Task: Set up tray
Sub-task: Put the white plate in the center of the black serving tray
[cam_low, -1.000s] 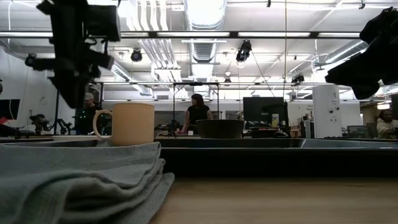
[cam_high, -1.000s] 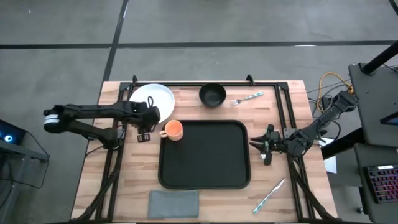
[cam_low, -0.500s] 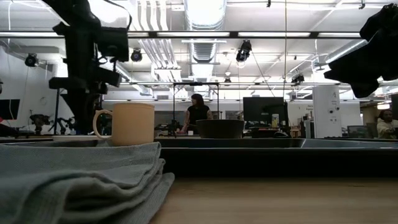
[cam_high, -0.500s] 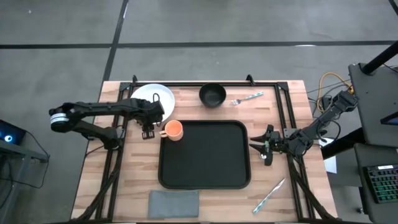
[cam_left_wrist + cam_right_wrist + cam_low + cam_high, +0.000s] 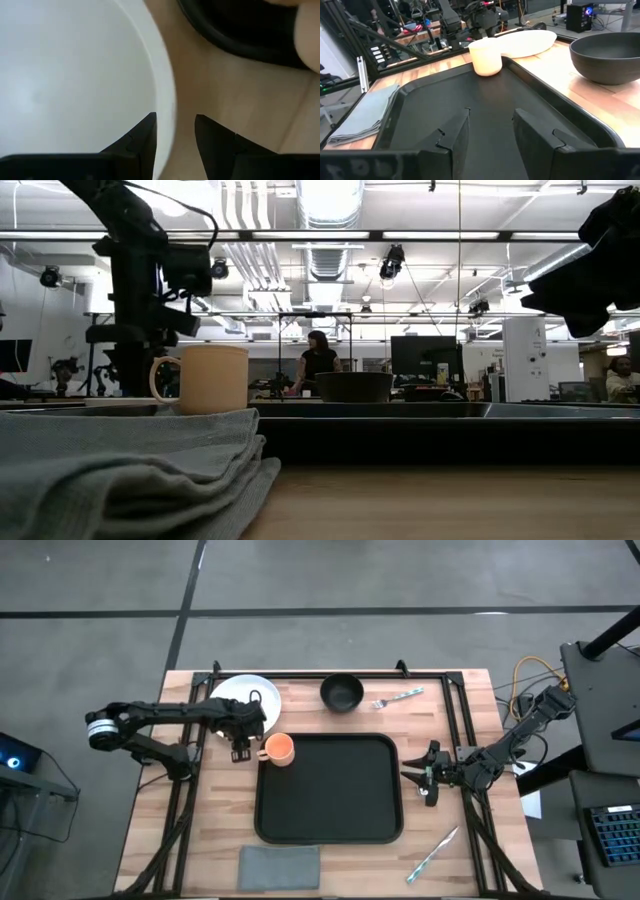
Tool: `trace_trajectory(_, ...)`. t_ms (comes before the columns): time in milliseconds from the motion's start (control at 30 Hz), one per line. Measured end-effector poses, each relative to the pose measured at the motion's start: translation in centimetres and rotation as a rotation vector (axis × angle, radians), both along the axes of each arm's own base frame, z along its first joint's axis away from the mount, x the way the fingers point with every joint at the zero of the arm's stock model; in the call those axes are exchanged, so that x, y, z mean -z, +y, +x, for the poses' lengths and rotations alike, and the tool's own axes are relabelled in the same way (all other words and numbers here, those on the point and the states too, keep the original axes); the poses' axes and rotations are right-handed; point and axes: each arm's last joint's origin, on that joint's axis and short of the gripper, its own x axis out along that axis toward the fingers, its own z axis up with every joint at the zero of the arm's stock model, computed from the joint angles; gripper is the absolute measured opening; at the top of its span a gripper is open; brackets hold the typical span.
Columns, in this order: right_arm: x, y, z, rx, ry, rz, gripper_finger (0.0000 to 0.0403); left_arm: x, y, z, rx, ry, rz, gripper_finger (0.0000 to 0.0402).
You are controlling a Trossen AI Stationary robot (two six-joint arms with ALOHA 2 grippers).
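The white plate point(image 5: 243, 700) lies flat on the wooden table at the far left. My left gripper point(image 5: 240, 747) is open at the plate's near rim. In the left wrist view point(image 5: 175, 132) one finger stands over the plate's inside and the other over the wood outside the rim point(image 5: 167, 100); I cannot tell if they touch it. The black tray point(image 5: 330, 830) lies in the table's middle. An orange cup point(image 5: 280, 749) stands at the tray's far left corner. My right gripper point(image 5: 424, 780) is open and empty at the tray's right rim, pointing across the tray point(image 5: 490, 125).
A black bowl point(image 5: 342, 692) and a fork point(image 5: 398, 697) lie beyond the tray. A folded grey cloth point(image 5: 279, 866) lies at the near edge, and a utensil point(image 5: 432, 855) at the near right. People stand in the room behind point(image 5: 318, 360).
My left gripper has moved a little toward the table's right and far edges and come down, from beside the plate to over its near rim. The plate, the cup and my right arm have stayed still.
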Motion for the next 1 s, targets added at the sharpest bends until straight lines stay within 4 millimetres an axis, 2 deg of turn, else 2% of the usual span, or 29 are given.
trace_trajectory(200, 0.0, 0.0, 0.0, 0.000, 0.001, -0.001, 0.0142, 0.3, 0.0, 0.1, 0.002, -0.002, -0.030, 0.0114)
trace_trajectory(467, 0.0, 0.0, 0.0, -0.004, 0.002, -0.008, 0.0144, 2.1, 0.4, 0.9, 0.001, 0.067, -0.060, 0.0114)
trace_trajectory(700, 0.0, 0.0, 0.0, -0.005, 0.002, -0.007, 0.0141, 2.5, 0.7, 1.1, -0.022, 0.069, -0.064, 0.0111)
trace_trajectory(800, 0.0, 0.0, 0.0, -0.006, 0.002, -0.007, 0.0137, 2.5, 0.8, 1.0, -0.042, 0.071, -0.056, 0.0082)
trace_trajectory(900, 0.0, 0.0, 0.0, -0.005, 0.002, -0.007, 0.0134, 2.5, 0.8, 1.0, -0.044, 0.073, -0.054, 0.0025)
trace_trajectory(1000, 0.0, 0.1, 0.0, -0.028, 0.005, -0.002, 0.0132, 2.5, 0.8, 1.0, -0.058, 0.072, -0.046, 0.0010)
